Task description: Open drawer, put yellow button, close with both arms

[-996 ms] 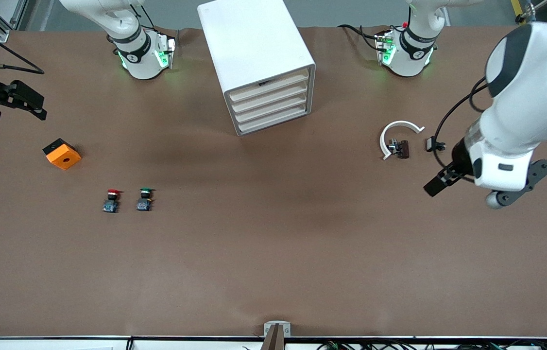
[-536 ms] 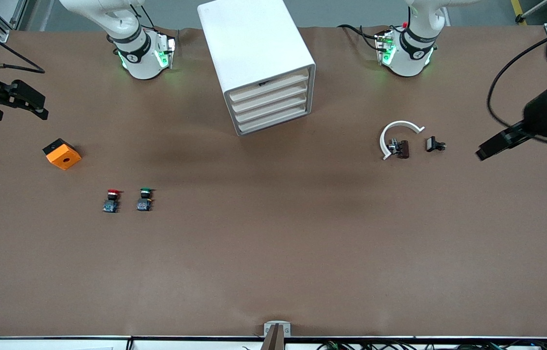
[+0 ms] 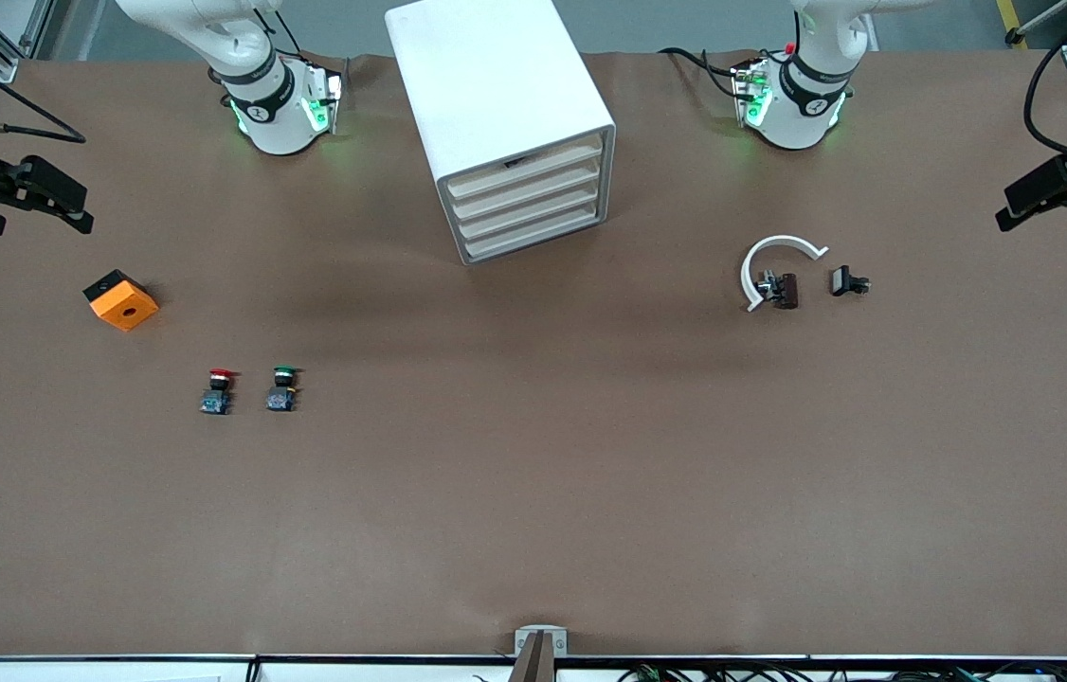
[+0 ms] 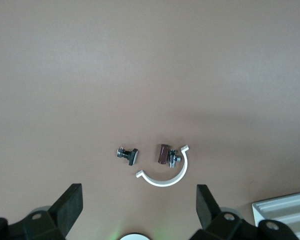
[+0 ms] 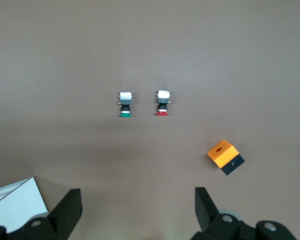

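Note:
The white cabinet (image 3: 496,85) stands between the two arm bases. Its uppermost drawer (image 3: 526,169) looks shut, like the three below it. The yellow button is not in view. My left gripper (image 3: 1009,210) is open and empty, up over the table's edge at the left arm's end; its wrist view (image 4: 138,210) looks down on bare table and small hardware. My right gripper (image 3: 81,212) is open and empty over the right arm's end of the table, and its wrist view (image 5: 137,212) shows nothing between the fingers.
A red-capped button (image 3: 219,390) and a green-capped button (image 3: 281,388) lie side by side toward the right arm's end, with an orange block (image 3: 121,300) nearby. A white C-shaped clamp (image 3: 775,260), a brown part (image 3: 785,289) and a small black bolt (image 3: 848,281) lie toward the left arm's end.
The left arm has pulled away from beside the clamp and bolt, out to the table's edge at its own end. The right arm has stayed where it was.

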